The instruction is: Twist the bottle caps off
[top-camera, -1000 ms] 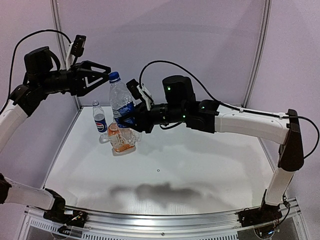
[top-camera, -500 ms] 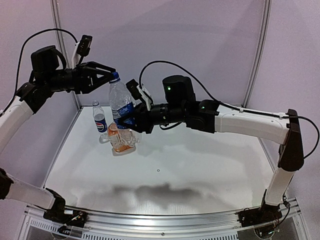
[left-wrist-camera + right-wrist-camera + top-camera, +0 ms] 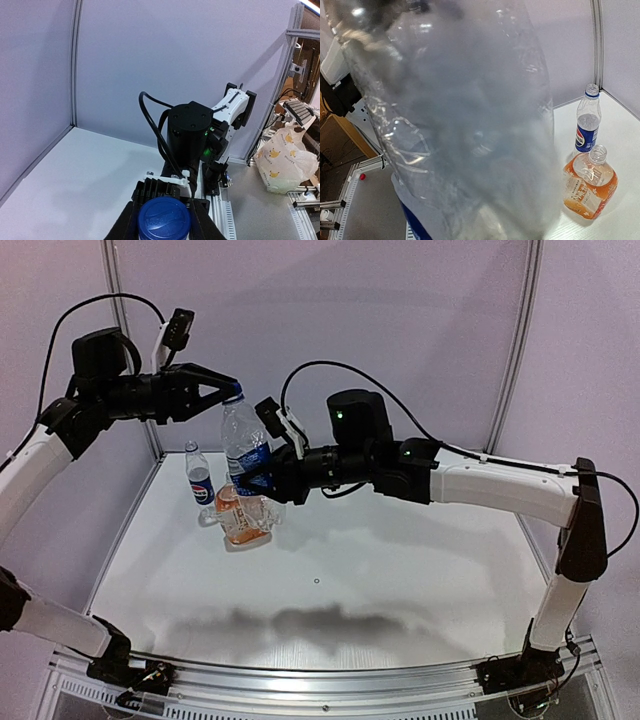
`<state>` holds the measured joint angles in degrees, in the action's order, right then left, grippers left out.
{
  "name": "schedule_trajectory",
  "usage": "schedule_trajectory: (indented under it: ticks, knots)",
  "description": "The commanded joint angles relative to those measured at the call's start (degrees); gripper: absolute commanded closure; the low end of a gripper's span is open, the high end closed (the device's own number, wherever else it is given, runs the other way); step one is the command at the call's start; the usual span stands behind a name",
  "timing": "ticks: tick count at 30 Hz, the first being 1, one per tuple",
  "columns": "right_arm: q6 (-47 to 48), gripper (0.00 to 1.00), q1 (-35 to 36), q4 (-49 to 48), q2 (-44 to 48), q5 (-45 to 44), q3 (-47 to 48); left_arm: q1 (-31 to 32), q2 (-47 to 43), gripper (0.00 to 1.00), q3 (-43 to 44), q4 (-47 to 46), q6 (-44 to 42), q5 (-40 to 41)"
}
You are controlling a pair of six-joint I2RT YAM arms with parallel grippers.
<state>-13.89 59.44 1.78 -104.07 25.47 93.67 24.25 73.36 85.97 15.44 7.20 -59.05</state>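
Nearest, the thin-walled, likely crushable clear bottle (image 3: 243, 440) is clamped at its label by the closed right pincer (image 3: 262, 476), and farther back, atop it, the blue cap (image 3: 233, 393), judged light, stiff and best gripped around its rim, is pinched by the closed left pincer (image 3: 226, 392).

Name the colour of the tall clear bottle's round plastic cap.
The plastic cap is blue; clearest in left wrist view.

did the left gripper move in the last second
Yes. The left gripper shifted right, away from the wall post, and its fingers closed on the blue cap.
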Motion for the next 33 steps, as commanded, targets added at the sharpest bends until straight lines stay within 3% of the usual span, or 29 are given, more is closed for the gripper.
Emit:
schedule_trajectory:
  ticks: [1, 7, 15, 21, 29, 33]
  knots:
    - [0.3, 0.70, 0.0, 1.3, -0.4, -2.1, 1.4, 0.6, 1.0, 0.76, 1.4, 2.5, 0.1, 0.3]
    - [0.9, 0.69, 0.0, 6.9, -2.9, -12.8, 5.7, 2.9, 1.1, 0.80, 1.5, 7.0, -1.4, 7.0]
    - [1.5, 0.69, 0.1, 13.2, -5.2, -29.1, 7.5, 12.2, 2.1, 0.82, 6.0, 15.3, 2.1, 40.9]
    - [1.3, 0.69, 0.1, 14.2, -6.1, -35.0, 7.8, 18.1, 3.4, 0.84, 7.6, 17.2, 6.7, 57.7]
    - [0.1, 0.70, 0.1, 15.5, -6.7, -41.4, 7.4, 19.7, 5.3, 0.83, 15.3, 21.5, 10.7, 69.3]
    - [-0.3, 0.70, 0.1, 14.8, -5.9, -42.1, 5.7, 19.7, 5.2, 0.83, 16.8, 21.0, 11.0, 69.6]
